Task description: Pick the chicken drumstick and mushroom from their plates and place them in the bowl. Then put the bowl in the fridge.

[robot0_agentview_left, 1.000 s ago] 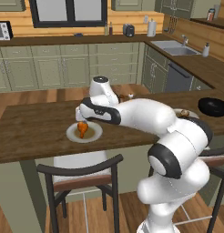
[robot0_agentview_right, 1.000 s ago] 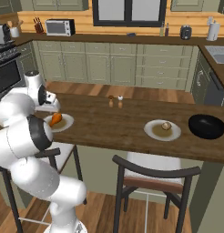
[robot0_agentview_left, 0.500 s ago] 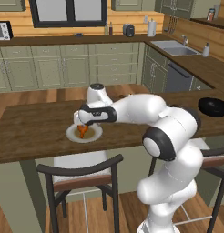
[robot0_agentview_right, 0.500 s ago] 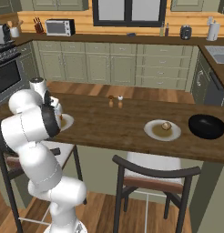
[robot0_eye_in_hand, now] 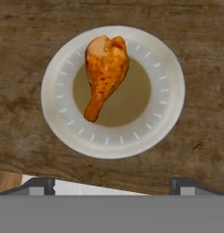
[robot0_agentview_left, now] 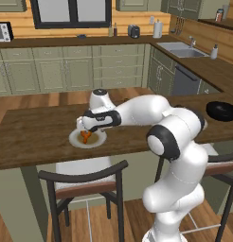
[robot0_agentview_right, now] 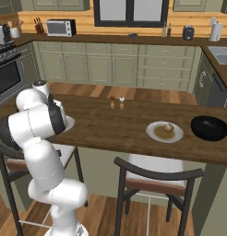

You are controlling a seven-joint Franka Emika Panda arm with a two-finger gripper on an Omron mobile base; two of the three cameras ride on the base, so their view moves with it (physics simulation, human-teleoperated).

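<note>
Home kitchen: green cabinets (robot0_agentview_right: 110, 62), microwave (robot0_agentview_right: 60, 27), sink (robot0_agentview_left: 179, 48), oven (robot0_agentview_right: 7, 76).

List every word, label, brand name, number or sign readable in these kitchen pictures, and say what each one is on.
None: no view holds any readable text.
The microwave has a dark front with no legible marks.
The plate under the chicken drumstick has only small plain ticks around its rim, not letters.
The salt and pepper shakers are too small to tell.

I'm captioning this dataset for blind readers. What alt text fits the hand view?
A glossy orange-brown chicken drumstick lies on a round white plate with a beige centre, seen from directly above, on a dark wooden counter. The open end effector hangs above it, its two dark fingertips at the bottom edge.
</note>
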